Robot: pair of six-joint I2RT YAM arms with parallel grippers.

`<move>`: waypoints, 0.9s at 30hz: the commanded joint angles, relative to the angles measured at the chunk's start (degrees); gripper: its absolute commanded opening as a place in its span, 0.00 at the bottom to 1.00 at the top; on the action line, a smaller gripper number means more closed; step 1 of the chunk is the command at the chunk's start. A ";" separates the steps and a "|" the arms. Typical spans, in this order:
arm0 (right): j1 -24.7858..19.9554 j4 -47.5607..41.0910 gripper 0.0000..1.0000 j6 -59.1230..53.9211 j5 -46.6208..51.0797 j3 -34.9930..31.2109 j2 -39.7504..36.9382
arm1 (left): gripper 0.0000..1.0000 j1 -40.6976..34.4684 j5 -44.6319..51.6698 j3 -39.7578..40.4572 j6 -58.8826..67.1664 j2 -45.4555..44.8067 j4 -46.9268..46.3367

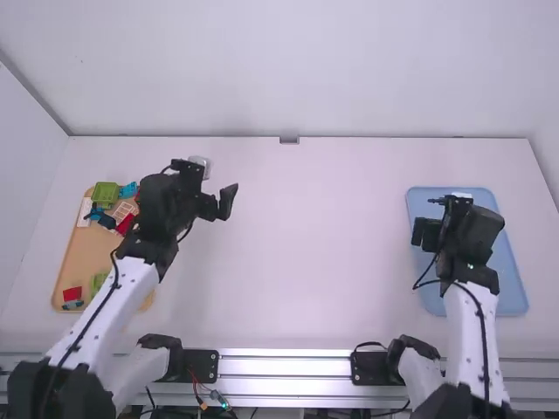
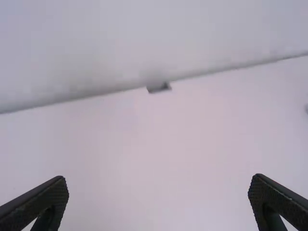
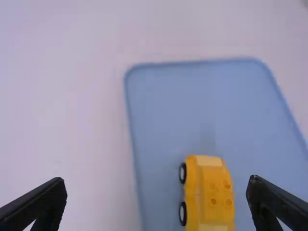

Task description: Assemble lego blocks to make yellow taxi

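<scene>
On a tray sits a studded yellow car, left pincer, right pincer spread.

Probably a lab: two robot arms

The left arm is slanting inward, the left gripper gaping wide — while the right arm is pointing nearly straight ahead, the right gripper similarly spread.
</scene>
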 commanded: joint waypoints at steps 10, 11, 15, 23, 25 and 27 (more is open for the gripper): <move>11.65 3.15 0.90 4.75 -1.15 -3.59 -16.09 | 0.92 4.40 -4.96 -4.44 -1.04 -12.96 -5.96; 11.88 3.37 0.90 4.97 -0.93 -3.81 -16.31 | 0.91 4.60 -5.17 -4.65 -1.04 -13.17 -5.96; 15.95 7.45 0.83 9.04 3.14 -7.89 -20.39 | 0.85 4.91 -8.88 -8.36 -1.04 -16.88 -5.96; 19.86 12.71 0.66 15.05 6.92 -17.38 -29.88 | 0.70 4.91 -16.23 -17.07 -1.04 -25.59 -5.96; 19.86 12.71 0.63 15.05 6.92 -19.55 -32.05 | 0.66 4.91 -16.23 -19.14 -1.04 -27.66 -5.96; 19.86 12.71 0.57 15.05 6.92 -22.49 -34.99 | 0.61 4.91 -16.23 -22.00 -1.04 -30.52 -5.96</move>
